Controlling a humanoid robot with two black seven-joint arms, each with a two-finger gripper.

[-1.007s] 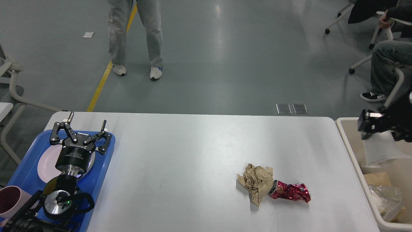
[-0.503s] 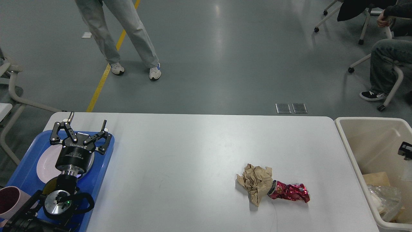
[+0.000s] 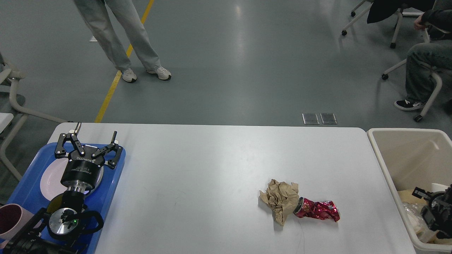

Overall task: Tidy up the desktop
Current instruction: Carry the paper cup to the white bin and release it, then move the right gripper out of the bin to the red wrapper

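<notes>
The white desktop [image 3: 212, 165] carries a crumpled brown paper ball [image 3: 280, 199] and a crushed red can [image 3: 317, 210], touching each other right of centre. My left gripper [image 3: 96, 130] is open and empty, fingers pointing forward, above the blue tray [image 3: 114, 183] at the left edge. My right gripper [image 3: 425, 199] is small and dark, low over the cream bin [image 3: 386, 169] at the right edge; its fingers cannot be told apart.
A pink plate [image 3: 47, 181] lies in the tray and a pink cup [image 3: 10, 220] stands at its near corner. The bin holds paper and plastic waste. A person stands beyond the table, another sits at the far right.
My right arm has dropped from high over the bin to low at the right edge. The standing person has stepped left. The left arm, paper and can have not moved.
</notes>
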